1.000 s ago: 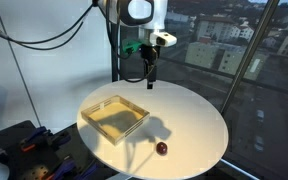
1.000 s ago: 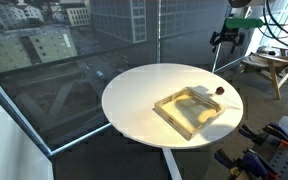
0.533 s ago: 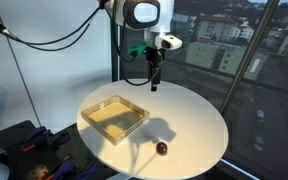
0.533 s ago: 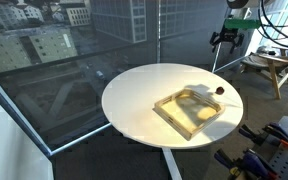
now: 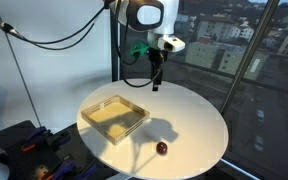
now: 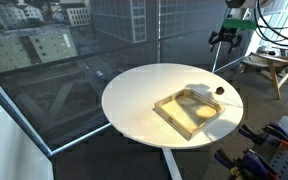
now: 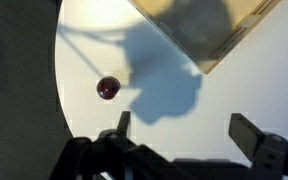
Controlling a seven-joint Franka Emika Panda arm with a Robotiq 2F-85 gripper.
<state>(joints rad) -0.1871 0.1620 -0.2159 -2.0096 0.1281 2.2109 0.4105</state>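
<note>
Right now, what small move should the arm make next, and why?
Probably lower and shift toward the small dark red ball: the gripper hangs open, high above the round table, touching nothing, and in the wrist view the ball lies off to one side of it, outside the wooden tray.

White desk, tan tray, dark red ball.
The desk is plain, unpatterned white; the tray is pale yellowish tan; the small ball is glossy deep red; the jaws are black.
</note>
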